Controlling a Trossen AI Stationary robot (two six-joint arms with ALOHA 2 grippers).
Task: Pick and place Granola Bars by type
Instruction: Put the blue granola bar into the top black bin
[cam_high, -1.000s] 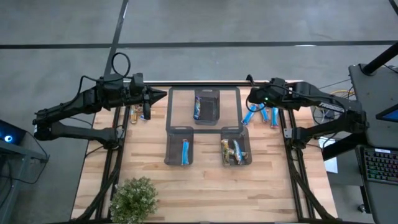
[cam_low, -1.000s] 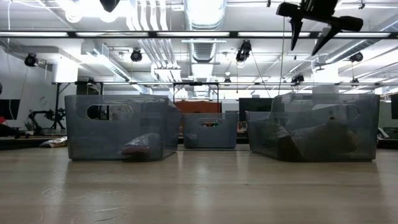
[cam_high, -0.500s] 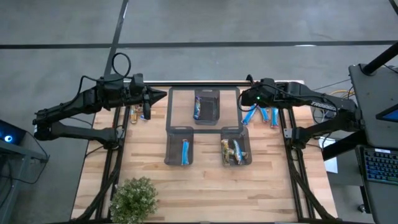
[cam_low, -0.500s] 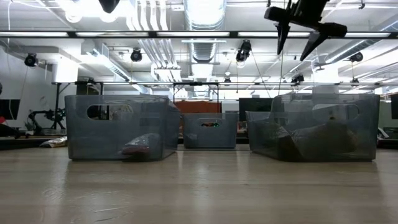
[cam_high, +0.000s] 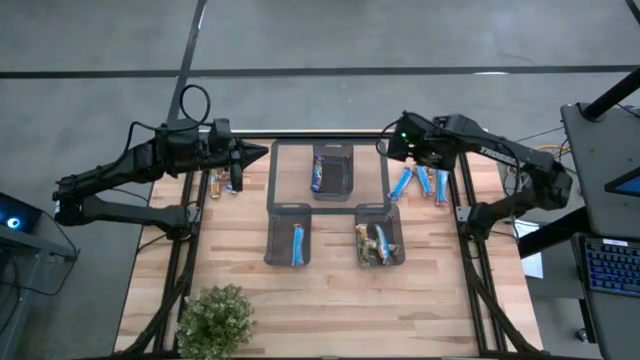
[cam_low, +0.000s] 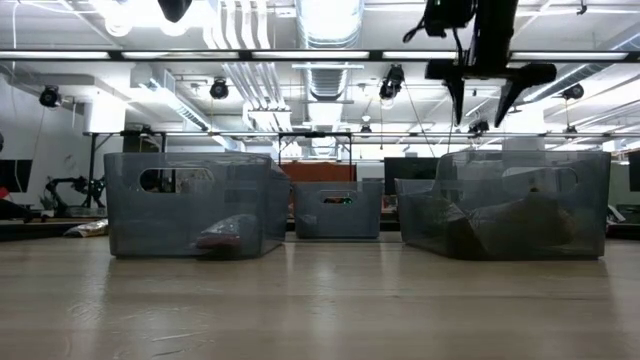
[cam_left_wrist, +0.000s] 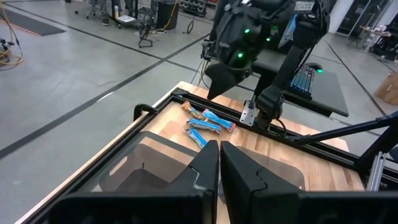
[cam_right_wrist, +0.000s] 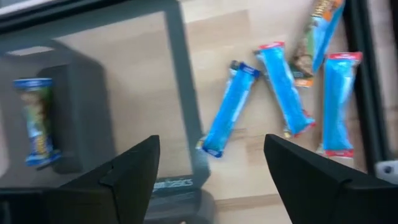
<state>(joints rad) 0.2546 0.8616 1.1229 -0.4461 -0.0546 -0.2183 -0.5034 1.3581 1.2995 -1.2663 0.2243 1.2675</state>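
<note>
Right tool (cam_high: 392, 148) swung toward 12 o'clock, fingers wide, empty | left tool (cam_high: 258, 153) pinched narrow, parked 10 o'clock | Granola Bars (cam_high: 421, 183) loose at 2 o'clock on tabletop (cam_high: 330, 290) | bins (cam_high: 379, 212) partly filled, sorting unfinished

Both arms are matte black and jointed, black cables looping along them; the right arm (cam_high: 500, 160) shows a small green light.

Counting it up: three dark plastic bins (cam_high: 327, 170) on the table (cam_high: 240, 275), plus one little potted plant (cam_high: 215, 318). Loose Granola Bars (cam_right_wrist: 229, 109) beside the bins on the right: three plain blue ones and one brownish-gold, and two arms total.
</note>
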